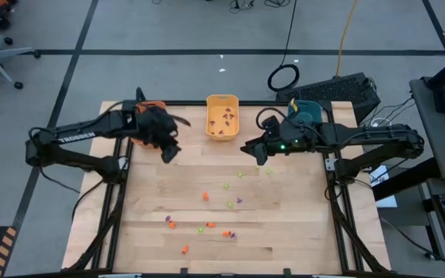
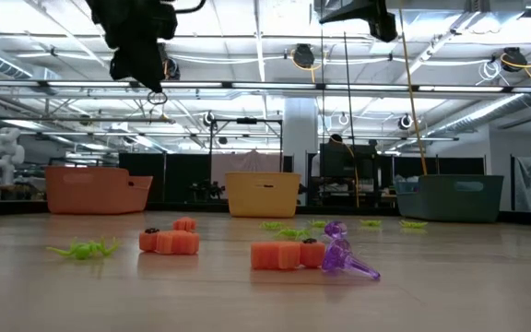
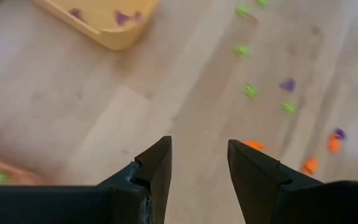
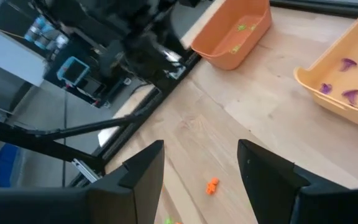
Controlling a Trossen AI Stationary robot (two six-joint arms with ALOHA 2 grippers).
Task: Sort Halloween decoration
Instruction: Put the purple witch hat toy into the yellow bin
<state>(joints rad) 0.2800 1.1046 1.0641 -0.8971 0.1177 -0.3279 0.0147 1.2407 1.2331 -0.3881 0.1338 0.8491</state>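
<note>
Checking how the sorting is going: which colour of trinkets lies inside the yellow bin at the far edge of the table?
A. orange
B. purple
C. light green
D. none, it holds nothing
B: the high view shows dark purple trinkets inside the yellow bin, and both wrist views show purple pieces in it too.

Left arm reaches in from 9 o'clock; left gripper (image 1: pixel 170 151) raised above the table toward 11 o'clock, jaws parted, holding nothing. Right arm enters from 3 o'clock; right gripper (image 1: pixel 253 150) raised near 1 o'clock, jaws apart, empty.
</note>
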